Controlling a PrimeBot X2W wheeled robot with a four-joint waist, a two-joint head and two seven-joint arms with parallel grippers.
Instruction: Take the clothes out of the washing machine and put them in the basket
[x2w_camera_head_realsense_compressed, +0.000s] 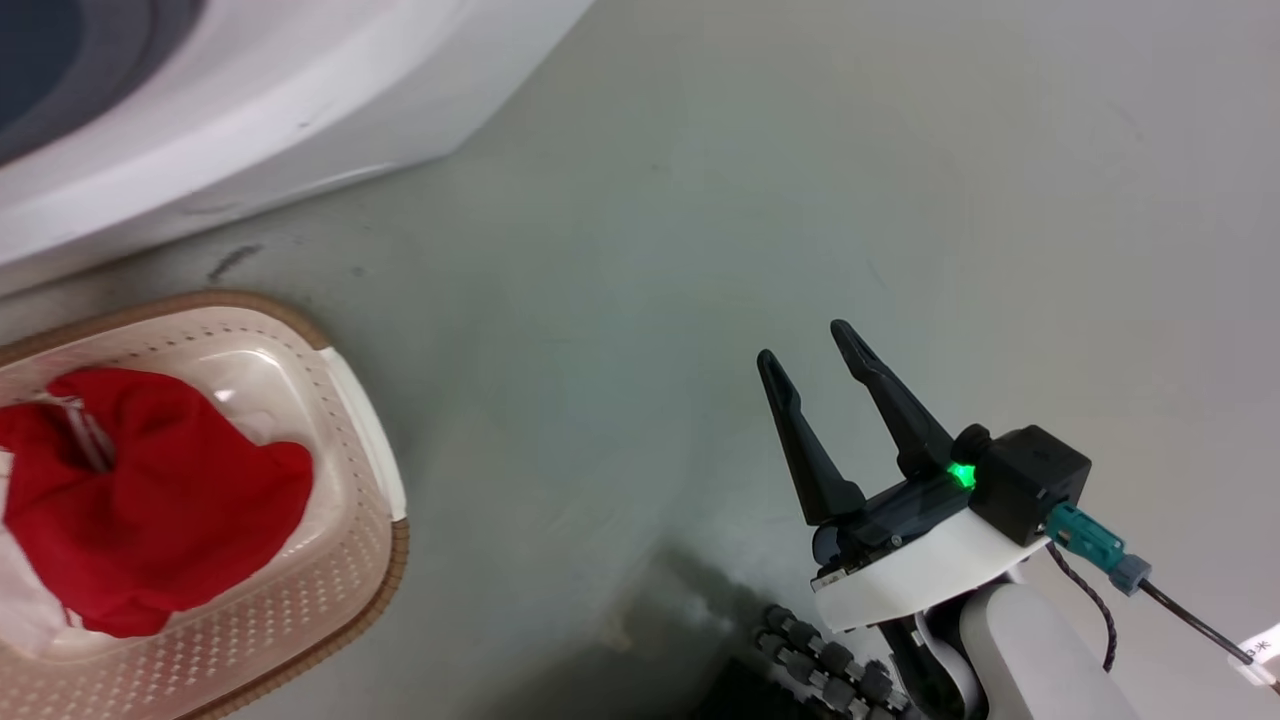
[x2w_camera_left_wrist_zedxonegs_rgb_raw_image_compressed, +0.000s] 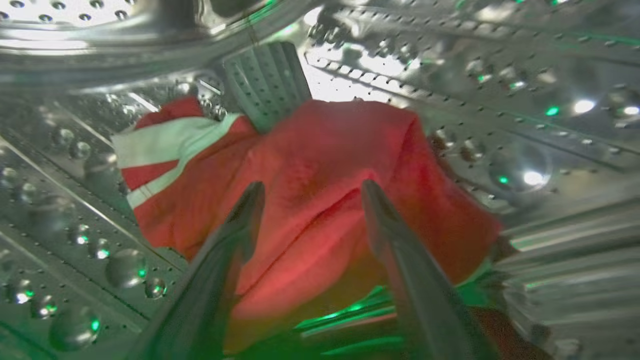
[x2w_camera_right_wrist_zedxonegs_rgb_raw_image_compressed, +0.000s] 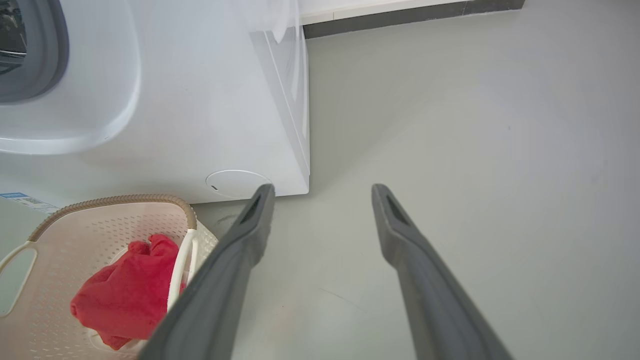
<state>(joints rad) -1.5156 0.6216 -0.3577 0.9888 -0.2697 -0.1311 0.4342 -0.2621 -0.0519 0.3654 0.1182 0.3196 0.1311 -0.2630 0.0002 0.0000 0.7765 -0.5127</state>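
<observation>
Inside the washing machine's steel drum (x2w_camera_left_wrist_zedxonegs_rgb_raw_image_compressed: 525, 150) lies a red garment with white stripes (x2w_camera_left_wrist_zedxonegs_rgb_raw_image_compressed: 320, 175). My left gripper (x2w_camera_left_wrist_zedxonegs_rgb_raw_image_compressed: 312, 192) is open, its two fingers reaching over the red fabric without closing on it. The white washing machine (x2w_camera_head_realsense_compressed: 250, 130) stands at the upper left of the head view and also shows as a white washing machine (x2w_camera_right_wrist_zedxonegs_rgb_raw_image_compressed: 200, 115) in the right wrist view. Below it sits the cream basket (x2w_camera_head_realsense_compressed: 340, 560) with another red garment (x2w_camera_head_realsense_compressed: 150, 500) in it; the same basket (x2w_camera_right_wrist_zedxonegs_rgb_raw_image_compressed: 75, 230) and red garment (x2w_camera_right_wrist_zedxonegs_rgb_raw_image_compressed: 125, 295) appear in the right wrist view. My right gripper (x2w_camera_head_realsense_compressed: 805, 350) hangs open over bare floor, empty.
Grey floor (x2w_camera_head_realsense_compressed: 800, 200) stretches to the right of the machine and basket. A dark skirting strip (x2w_camera_right_wrist_zedxonegs_rgb_raw_image_compressed: 410, 15) runs along the far wall. The robot's base rollers (x2w_camera_head_realsense_compressed: 830, 660) show below my right wrist. A grey paddle (x2w_camera_left_wrist_zedxonegs_rgb_raw_image_compressed: 267, 82) stands behind the garment in the drum.
</observation>
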